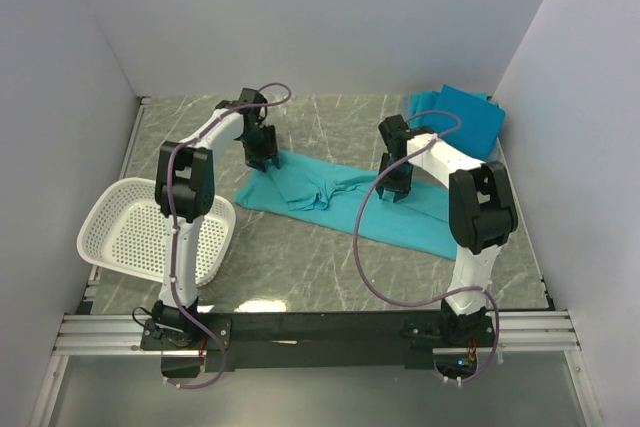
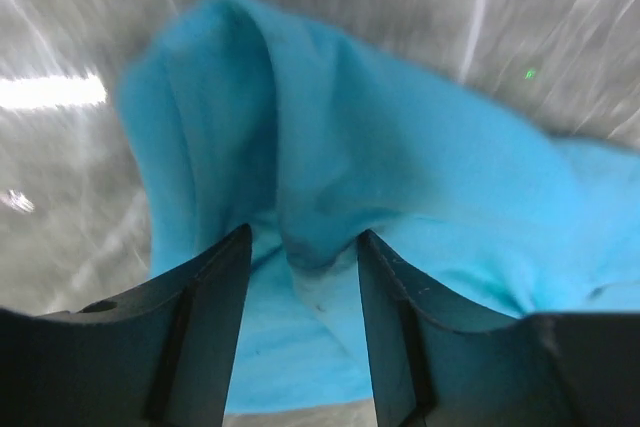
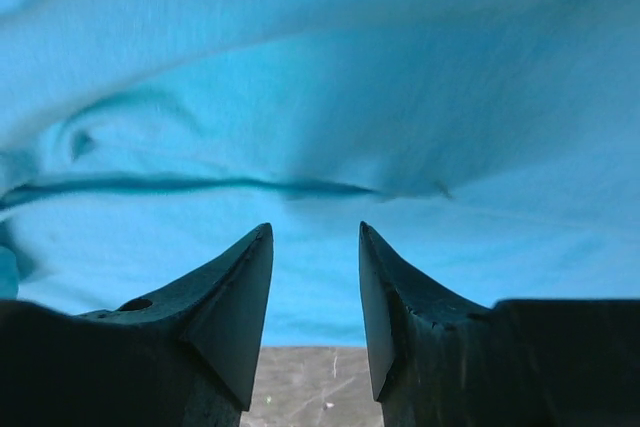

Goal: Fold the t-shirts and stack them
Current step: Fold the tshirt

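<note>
A teal t-shirt (image 1: 340, 202) lies crumpled and spread across the middle of the table. My left gripper (image 1: 265, 161) is at the shirt's far left end. In the left wrist view it (image 2: 303, 237) is open, with a raised fold of the teal t-shirt (image 2: 330, 147) standing between the fingers. My right gripper (image 1: 393, 192) is low over the shirt's right half. In the right wrist view it (image 3: 315, 232) is open and empty, just above the flat cloth (image 3: 330, 97). A folded stack of teal shirts (image 1: 465, 117) lies at the back right.
A white perforated basket (image 1: 110, 217) sits at the near left, beside the left arm. The grey marble tabletop (image 1: 300, 267) shows in front of the shirt. White walls close in the left, back and right sides.
</note>
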Available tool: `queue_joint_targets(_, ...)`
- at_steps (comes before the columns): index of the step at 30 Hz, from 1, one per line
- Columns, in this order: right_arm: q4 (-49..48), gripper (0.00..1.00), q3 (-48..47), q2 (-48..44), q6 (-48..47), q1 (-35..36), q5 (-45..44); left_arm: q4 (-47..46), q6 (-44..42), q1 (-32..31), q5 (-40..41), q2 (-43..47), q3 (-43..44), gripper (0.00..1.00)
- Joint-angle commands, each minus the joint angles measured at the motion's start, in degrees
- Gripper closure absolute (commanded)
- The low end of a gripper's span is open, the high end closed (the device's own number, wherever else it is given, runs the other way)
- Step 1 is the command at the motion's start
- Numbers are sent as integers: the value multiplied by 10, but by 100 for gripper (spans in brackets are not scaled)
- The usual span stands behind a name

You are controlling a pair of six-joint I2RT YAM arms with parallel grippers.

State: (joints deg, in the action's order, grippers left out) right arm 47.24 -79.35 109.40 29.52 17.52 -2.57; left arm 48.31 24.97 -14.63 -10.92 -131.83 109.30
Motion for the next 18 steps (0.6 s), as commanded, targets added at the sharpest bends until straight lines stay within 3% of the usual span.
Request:
queue_joint_targets(1,-34,53,1,-13,-8,-15,-4,-57,3,9,-14,-21,47,47)
queue_joint_targets(12,11,53,-26,15,-34,-38,13,-120,24,13,-73,-112,177,47)
queue_joint_targets(18,38,53,-89,-16,-36,-17,24,-172,38,13,-80,-20,110,46)
